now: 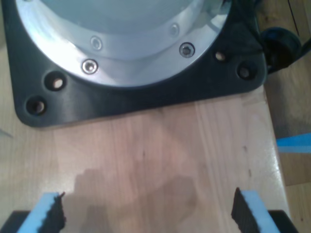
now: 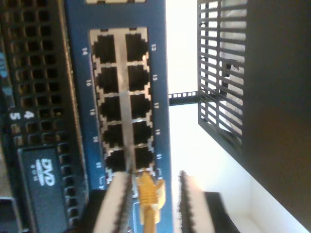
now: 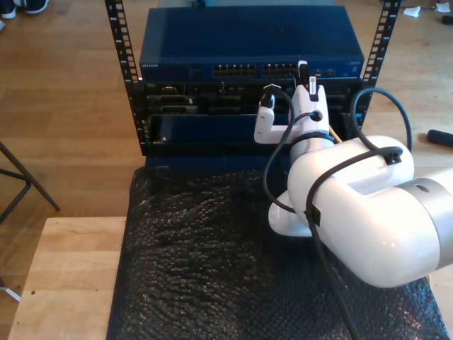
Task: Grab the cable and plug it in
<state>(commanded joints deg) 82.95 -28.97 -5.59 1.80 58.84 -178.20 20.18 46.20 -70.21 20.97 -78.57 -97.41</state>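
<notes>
One slight tilt could jam the yellow-orange cable's plug [image 2: 147, 190], seemingly pinched in the second end effector [image 2: 154, 204], against the blue switch's port edge [image 2: 144, 158].

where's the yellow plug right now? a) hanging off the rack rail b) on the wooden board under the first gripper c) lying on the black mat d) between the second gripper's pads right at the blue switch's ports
d: in the second wrist view the yellow plug sits between the pads of my second gripper, its tip right at the bottom row of ports on the blue switch; whether it is already seated in a port I cannot tell.
</notes>
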